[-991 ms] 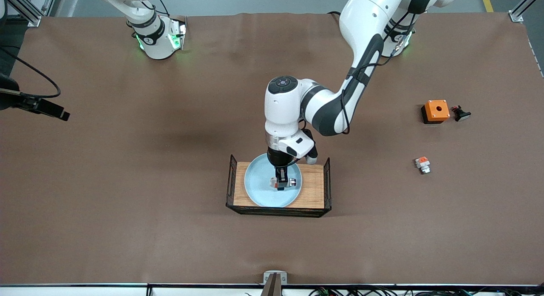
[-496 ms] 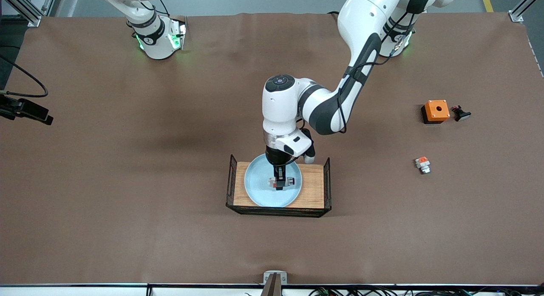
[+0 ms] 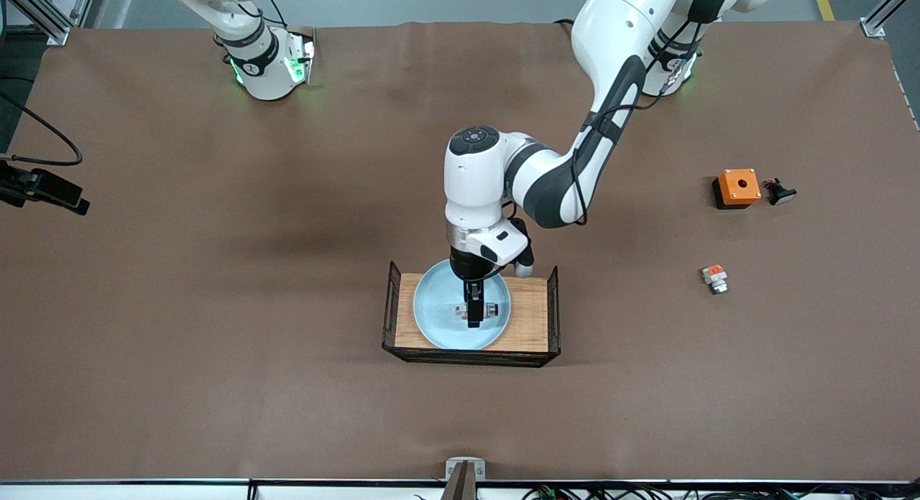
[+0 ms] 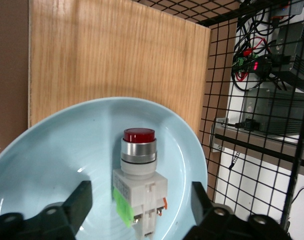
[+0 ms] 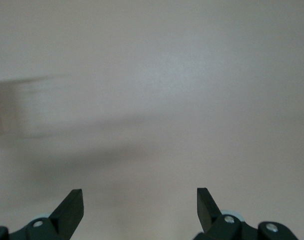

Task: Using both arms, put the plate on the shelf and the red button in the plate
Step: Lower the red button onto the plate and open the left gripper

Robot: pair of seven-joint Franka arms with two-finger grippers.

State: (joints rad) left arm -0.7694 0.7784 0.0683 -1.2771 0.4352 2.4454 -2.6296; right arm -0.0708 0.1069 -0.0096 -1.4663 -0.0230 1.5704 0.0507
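Observation:
The pale blue plate (image 3: 438,320) lies on a wooden tray. The red button (image 3: 491,309) lies on its side in the plate. In the left wrist view it is a white body with a green label, a silver ring and a red cap (image 4: 139,172), on the plate (image 4: 52,150). My left gripper (image 3: 473,312) is low over the plate, open, with a finger on each side of the button and not touching it (image 4: 141,200). My right gripper (image 3: 50,190) is open and empty over bare table at the right arm's end (image 5: 139,195).
The wooden tray (image 3: 528,313) has black wire walls at both ends; one shows in the left wrist view (image 4: 221,100). Toward the left arm's end lie an orange box with a hole (image 3: 737,187), a black piece (image 3: 780,192) and a stubby white piece with an orange top (image 3: 714,278).
The left gripper has let go of the red button, which now rests in the plate. The right gripper has drawn away toward the right arm's end of the table.

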